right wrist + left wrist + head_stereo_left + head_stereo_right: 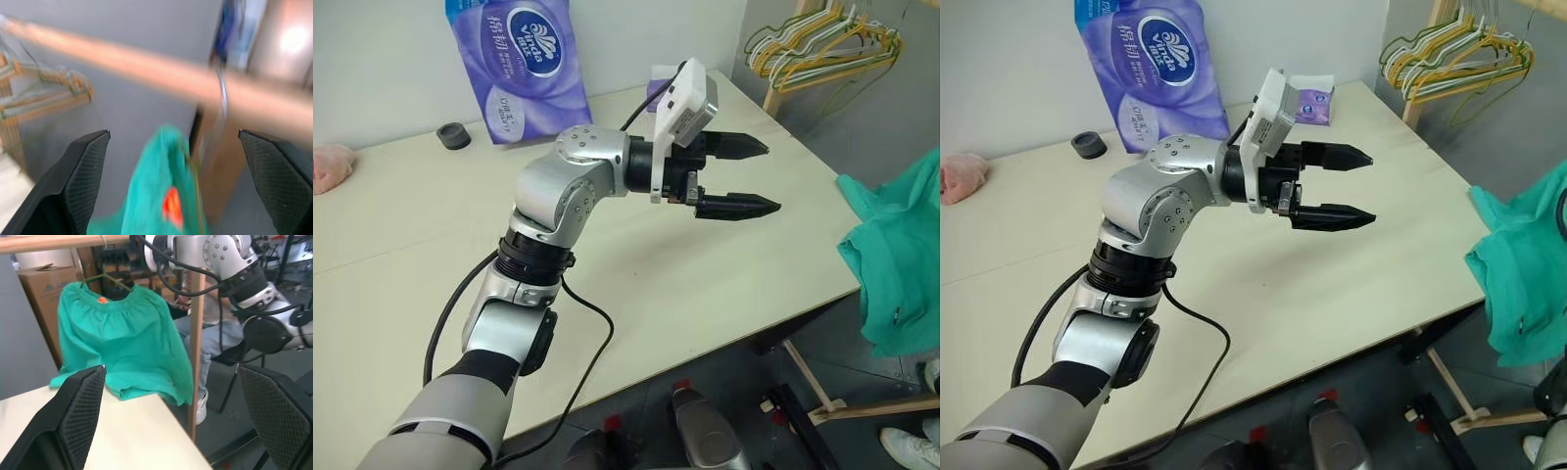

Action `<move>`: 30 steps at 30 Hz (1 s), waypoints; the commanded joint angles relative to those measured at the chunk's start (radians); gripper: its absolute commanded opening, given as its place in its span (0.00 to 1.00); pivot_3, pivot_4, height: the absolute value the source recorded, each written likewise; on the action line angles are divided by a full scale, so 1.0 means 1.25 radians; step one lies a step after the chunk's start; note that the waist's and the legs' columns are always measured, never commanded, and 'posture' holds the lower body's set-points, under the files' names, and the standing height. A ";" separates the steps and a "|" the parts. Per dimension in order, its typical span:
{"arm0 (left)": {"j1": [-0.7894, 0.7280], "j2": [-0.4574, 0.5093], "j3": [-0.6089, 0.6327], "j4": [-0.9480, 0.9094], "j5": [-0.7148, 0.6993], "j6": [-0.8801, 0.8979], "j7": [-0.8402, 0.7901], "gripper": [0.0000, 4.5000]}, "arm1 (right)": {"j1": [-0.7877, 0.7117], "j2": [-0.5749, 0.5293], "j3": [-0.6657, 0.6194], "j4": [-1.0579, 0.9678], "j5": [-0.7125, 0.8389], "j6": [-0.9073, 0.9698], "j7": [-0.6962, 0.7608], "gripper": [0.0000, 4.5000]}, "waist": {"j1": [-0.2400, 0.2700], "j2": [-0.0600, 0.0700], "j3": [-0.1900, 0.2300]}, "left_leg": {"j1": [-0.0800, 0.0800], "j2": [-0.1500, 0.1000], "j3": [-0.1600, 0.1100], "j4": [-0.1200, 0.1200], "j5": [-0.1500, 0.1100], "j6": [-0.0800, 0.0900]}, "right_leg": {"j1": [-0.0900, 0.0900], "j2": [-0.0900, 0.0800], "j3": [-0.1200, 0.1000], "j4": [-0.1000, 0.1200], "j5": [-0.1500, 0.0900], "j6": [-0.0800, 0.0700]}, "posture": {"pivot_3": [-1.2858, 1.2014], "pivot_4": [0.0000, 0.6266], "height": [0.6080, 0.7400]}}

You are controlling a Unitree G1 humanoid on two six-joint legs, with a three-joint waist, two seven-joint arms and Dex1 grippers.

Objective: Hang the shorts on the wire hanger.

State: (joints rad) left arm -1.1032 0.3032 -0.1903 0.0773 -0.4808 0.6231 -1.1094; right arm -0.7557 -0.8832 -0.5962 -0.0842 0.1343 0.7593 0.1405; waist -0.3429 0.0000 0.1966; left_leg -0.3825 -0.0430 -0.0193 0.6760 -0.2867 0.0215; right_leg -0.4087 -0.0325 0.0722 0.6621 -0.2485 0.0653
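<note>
The teal-green shorts hang by their gathered waistband on the wire hanger, under a wooden rail just past the table's right edge. An orange tag shows at the waist. From the head they show at the far right. My left gripper is open over the table, level and pointing at the shorts, well short of them and empty. My right gripper is open near the rail, facing the hanger's hook, with nothing between its fingers.
A purple tissue pack, a small black ring, a pink cloth and a small purple box lie along the table's far side. Several spare hangers hang at the back right. A wooden post stands beside the shorts, with a seated person behind.
</note>
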 commanded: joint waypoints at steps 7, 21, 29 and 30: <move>0.163 0.072 0.052 -0.023 0.178 -0.087 0.240 1.00 | 0.193 0.220 0.181 -0.218 0.132 -0.150 0.151 0.99 | 0.002 -0.004 -0.004 | 0.000 0.002 -0.002 0.001 0.000 -0.001 | 0.001 -0.002 -0.001 0.001 0.002 -0.004 | 0.40 0.22 1.00; 0.687 -0.015 0.284 -0.211 0.404 -0.082 0.829 1.00 | 0.305 0.452 0.509 0.059 0.036 -0.453 0.273 0.99 | 0.146 -0.012 -0.015 | -0.002 0.001 -0.005 0.003 0.000 -0.003 | -0.003 -0.006 -0.005 0.001 0.008 -0.004 | 0.49 0.18 1.00; 0.647 -0.016 0.311 -0.155 0.374 -0.099 0.830 1.00 | 0.239 0.463 0.521 0.201 0.037 -0.541 0.337 0.99 | 0.233 -0.018 -0.020 | 0.000 0.001 -0.006 0.003 0.004 -0.006 | -0.002 -0.004 -0.010 0.001 0.012 -0.007 | 0.51 0.18 1.00; 0.647 -0.013 0.312 -0.153 0.368 -0.105 0.822 1.00 | 0.232 0.464 0.521 0.209 0.036 -0.542 0.341 0.99 | 0.233 -0.018 -0.020 | 0.000 0.001 -0.006 0.003 0.004 -0.006 | -0.002 -0.004 -0.010 0.001 0.012 -0.007 | 0.52 0.20 1.00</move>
